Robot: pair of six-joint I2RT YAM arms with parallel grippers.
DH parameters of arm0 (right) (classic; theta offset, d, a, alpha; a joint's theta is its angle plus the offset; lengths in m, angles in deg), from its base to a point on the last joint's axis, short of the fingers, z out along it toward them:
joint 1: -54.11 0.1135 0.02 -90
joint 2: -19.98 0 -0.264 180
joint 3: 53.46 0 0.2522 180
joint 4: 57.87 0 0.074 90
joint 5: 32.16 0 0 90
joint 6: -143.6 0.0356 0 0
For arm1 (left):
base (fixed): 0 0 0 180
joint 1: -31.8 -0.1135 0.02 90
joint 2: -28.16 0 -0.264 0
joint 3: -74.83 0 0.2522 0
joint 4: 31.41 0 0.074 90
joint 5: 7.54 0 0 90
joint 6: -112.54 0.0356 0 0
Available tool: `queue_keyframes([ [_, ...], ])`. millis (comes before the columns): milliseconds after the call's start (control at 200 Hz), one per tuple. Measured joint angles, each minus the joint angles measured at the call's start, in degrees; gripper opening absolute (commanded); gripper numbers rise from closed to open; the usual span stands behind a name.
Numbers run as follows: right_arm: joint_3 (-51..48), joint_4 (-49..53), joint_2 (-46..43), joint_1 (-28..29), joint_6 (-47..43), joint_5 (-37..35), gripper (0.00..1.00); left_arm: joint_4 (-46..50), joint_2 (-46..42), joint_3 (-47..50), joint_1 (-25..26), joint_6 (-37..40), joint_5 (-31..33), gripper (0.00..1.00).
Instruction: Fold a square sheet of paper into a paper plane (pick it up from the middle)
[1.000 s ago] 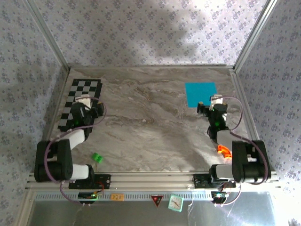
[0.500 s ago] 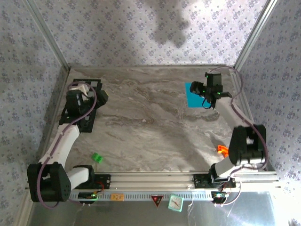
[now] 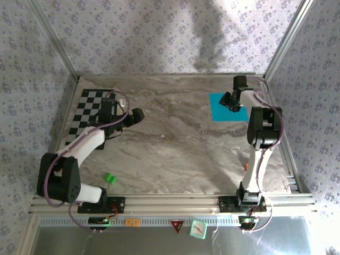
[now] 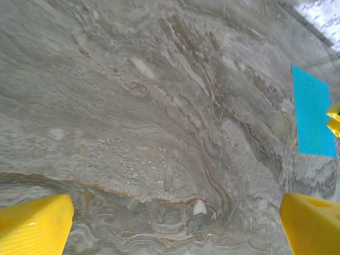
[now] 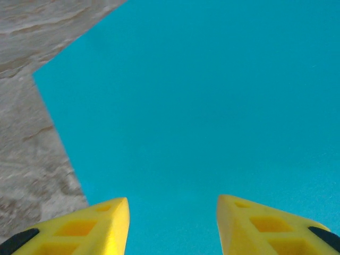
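Note:
The square sheet of paper (image 3: 219,110) lies flat and unfolded on the marble table at the far right, bright cyan. My right gripper (image 3: 229,102) hangs over its middle. In the right wrist view the paper (image 5: 202,95) spreads under the open gripper (image 5: 172,201), whose yellow fingers stand partly apart with nothing between them. My left gripper (image 3: 139,116) hovers over bare marble left of centre, pointing right. Its jaws (image 4: 176,212) are wide open and empty. The left wrist view has the paper (image 4: 312,119) far off at the right edge, with the right gripper's yellow fingertips (image 4: 333,119) beside it.
A black-and-white checkerboard mat (image 3: 90,114) lies at the far left. A small green block (image 3: 110,178) sits near the front left. Patterned walls and aluminium frame rails (image 3: 276,122) close in the table. Marble table (image 3: 175,143) lies open between the arms.
The right arm has come down lower over the paper, and its jaws have narrowed. The left arm has swung right, off the checkerboard mat, toward the table's middle.

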Motion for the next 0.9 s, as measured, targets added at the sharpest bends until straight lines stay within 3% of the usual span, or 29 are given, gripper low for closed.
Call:
queue_keyframes([
  [470, -0.98, 3.61, 1.27, 4.15, 8.66, -3.98, 0.56, -3.04, 9.01, -4.31, 2.49, -3.23, 0.04, 1.00],
  [899, -20.15, -4.83, -11.47, 26.18, 34.47, 2.10, 0.53, -3.19, 12.07, -6.43, 4.20, -4.76, 0.26, 0.99],
])
